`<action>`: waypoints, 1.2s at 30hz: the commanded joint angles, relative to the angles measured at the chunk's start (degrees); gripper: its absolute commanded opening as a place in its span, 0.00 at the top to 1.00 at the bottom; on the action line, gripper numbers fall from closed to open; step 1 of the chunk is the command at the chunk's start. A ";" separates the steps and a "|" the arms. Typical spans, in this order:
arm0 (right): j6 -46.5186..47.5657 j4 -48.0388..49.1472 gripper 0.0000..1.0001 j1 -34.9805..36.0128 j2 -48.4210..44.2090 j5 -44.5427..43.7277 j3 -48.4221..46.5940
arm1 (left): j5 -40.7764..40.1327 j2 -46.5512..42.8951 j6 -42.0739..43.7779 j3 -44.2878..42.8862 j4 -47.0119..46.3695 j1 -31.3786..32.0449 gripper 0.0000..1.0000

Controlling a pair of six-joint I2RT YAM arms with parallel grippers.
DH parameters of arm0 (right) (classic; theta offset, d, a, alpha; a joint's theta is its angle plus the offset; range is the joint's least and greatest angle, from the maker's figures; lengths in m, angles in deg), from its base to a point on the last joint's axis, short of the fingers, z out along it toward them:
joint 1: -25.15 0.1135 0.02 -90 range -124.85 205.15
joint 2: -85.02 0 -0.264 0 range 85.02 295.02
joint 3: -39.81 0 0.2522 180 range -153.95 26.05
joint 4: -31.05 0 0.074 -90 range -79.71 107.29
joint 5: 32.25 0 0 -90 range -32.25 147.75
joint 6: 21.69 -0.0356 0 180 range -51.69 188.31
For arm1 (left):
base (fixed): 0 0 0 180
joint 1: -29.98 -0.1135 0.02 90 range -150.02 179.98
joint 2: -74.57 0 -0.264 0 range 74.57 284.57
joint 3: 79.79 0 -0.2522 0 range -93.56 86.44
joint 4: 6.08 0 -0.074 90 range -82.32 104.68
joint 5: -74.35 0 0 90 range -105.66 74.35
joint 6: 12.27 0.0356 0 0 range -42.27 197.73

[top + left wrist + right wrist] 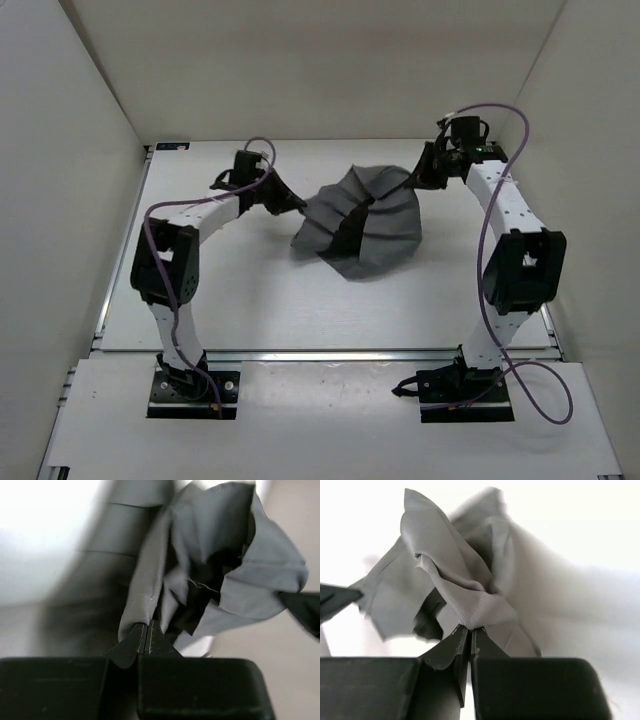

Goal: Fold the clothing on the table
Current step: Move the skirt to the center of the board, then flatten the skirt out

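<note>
- The matte black left claw (300, 206), pressed fully together, pinches a stitched seam of the soft medium-gray pleated fabric clothing (372, 228).
- The clothing sags bunched and creased between both claws, over the far middle of the flat matte white tabletop (250, 300).
- The right claw (410, 181) clamps tightly on a ribbed-weave corner.

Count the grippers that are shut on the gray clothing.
2. The left gripper pinches the clothing at its left edge; the right gripper at its far right corner.
</note>
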 commanded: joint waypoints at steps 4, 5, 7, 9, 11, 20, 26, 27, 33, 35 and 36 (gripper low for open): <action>2.64 8.03 0.99 8.49 -18.74 7.31 -2.75 | 4.69 -19.10 -0.98 -1.13 -3.29 -9.90 1.00; 3.61 8.12 1.00 9.81 -19.70 9.86 -0.22 | 5.22 -20.94 -0.72 1.05 -3.19 -10.43 1.00; 8.08 9.70 1.00 15.52 -24.61 13.13 6.78 | 7.41 -23.06 0.42 6.05 -2.49 -12.28 1.00; 10.20 8.83 1.00 22.28 -27.43 11.65 14.98 | 9.08 -24.30 2.00 11.34 -0.64 -13.95 0.91; 9.52 6.91 0.74 22.31 -31.21 14.44 29.51 | 13.62 -25.53 1.14 21.93 -4.30 -16.57 0.64; 1.43 5.83 0.43 14.05 -34.58 2.41 38.74 | 12.43 -25.27 4.91 27.62 -3.80 -16.68 0.45; -3.75 7.43 0.43 17.64 -26.67 1.81 33.56 | 9.71 -25.97 8.15 25.86 2.50 -13.97 0.40; -4.55 7.42 0.43 18.52 -25.44 1.63 32.94 | 9.27 -26.58 9.29 25.25 5.13 -13.52 0.41; -8.94 10.32 0.41 28.36 -21.39 -3.19 31.80 | -2.86 -27.64 16.77 25.24 12.55 -8.94 0.38; -12.18 10.06 0.45 33.01 -19.81 -5.57 30.74 | -7.67 -26.94 16.33 24.81 12.02 -10.17 0.37; -14.20 10.06 0.50 34.07 -19.19 -7.24 29.52 | -8.83 -26.16 16.25 23.59 12.36 -11.05 0.37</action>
